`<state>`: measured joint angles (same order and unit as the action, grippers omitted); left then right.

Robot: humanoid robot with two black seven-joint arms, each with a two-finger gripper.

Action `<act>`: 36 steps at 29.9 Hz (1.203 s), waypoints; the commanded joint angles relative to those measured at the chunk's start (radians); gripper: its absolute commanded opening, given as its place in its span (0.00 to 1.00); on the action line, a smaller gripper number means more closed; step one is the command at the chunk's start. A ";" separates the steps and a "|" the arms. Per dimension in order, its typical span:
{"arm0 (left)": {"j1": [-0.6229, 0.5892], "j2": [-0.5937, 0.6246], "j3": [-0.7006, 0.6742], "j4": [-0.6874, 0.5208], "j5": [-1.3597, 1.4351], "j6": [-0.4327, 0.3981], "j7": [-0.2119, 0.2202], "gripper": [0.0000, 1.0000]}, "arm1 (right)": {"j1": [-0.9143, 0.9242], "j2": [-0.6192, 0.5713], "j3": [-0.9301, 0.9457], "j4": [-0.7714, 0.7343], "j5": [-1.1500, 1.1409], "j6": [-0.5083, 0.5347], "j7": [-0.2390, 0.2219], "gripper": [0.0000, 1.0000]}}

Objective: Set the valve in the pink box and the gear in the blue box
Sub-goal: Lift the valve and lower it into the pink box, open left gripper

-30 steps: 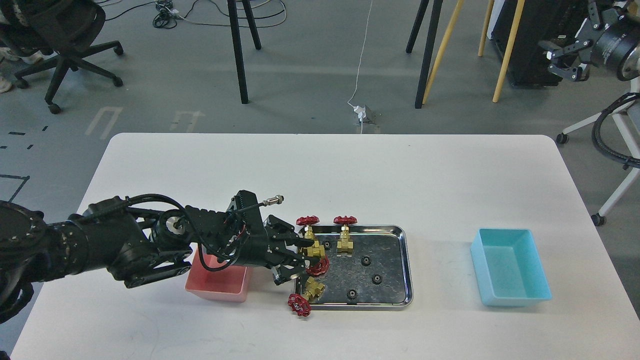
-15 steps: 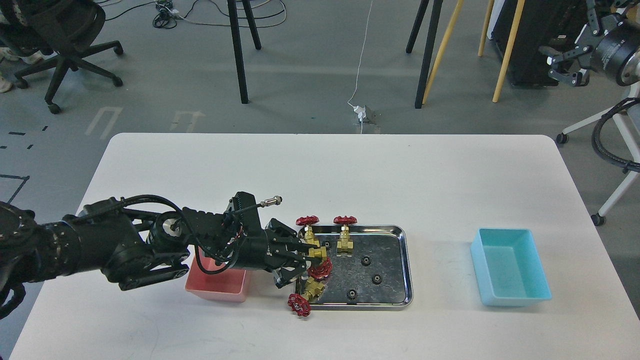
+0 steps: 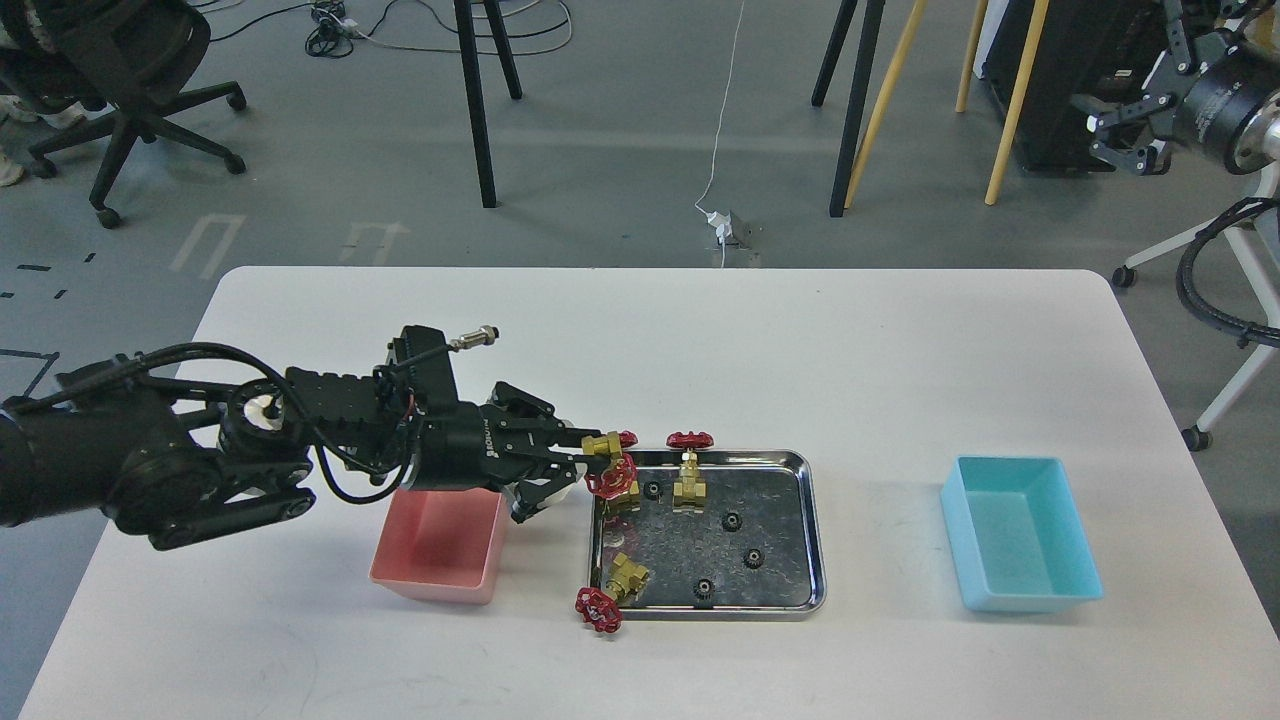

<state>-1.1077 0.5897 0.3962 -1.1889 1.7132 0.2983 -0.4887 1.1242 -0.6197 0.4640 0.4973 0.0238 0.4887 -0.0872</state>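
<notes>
My left gripper [image 3: 572, 467] is shut on a brass valve [image 3: 602, 446] with a red handwheel. It holds the valve in the air over the left rim of the steel tray [image 3: 812, 530], just right of the pink box [image 3: 440, 545]. A second valve [image 3: 627, 498] stands partly hidden behind the held one. A third valve [image 3: 689, 478] stands upright in the tray. Another valve [image 3: 626, 577] lies at the tray's front left, its wheel over the rim. Several black gears [image 3: 731, 520] lie in the tray. The blue box [image 3: 1020, 535] is at the right, empty. My right gripper [image 3: 1118, 130] is raised far off the table at the top right, fingers apart and empty.
The white table [image 3: 700, 340] carries only the two boxes and the tray. My left arm [image 3: 200, 465] reaches in low over the table's left side, above the pink box's back edge. Chair and stool legs stand on the floor beyond the table.
My left gripper has lifted one valve out of the tray and drawn it up and to the left, towards the pink box. The right gripper has shifted slightly.
</notes>
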 commanded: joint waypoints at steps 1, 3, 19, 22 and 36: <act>-0.014 0.145 -0.022 -0.110 0.006 0.002 0.000 0.14 | -0.004 0.003 0.001 0.000 -0.001 0.000 0.000 0.99; -0.014 0.208 -0.023 -0.145 0.012 0.002 0.000 0.14 | -0.004 0.003 0.001 0.000 -0.001 0.000 0.000 0.99; 0.110 0.323 -0.027 -0.104 0.137 0.008 0.000 0.14 | -0.018 -0.006 0.001 0.009 0.002 0.000 0.000 0.99; 0.129 0.320 -0.027 -0.092 0.137 0.008 0.000 0.14 | -0.018 -0.011 0.002 0.009 0.002 0.000 0.000 0.99; 0.183 0.225 -0.025 0.037 0.138 0.008 0.000 0.23 | -0.027 -0.011 0.004 0.009 0.004 0.000 0.001 0.99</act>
<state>-0.9309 0.8308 0.3702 -1.1876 1.8518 0.3070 -0.4887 1.0986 -0.6307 0.4664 0.5063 0.0275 0.4887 -0.0874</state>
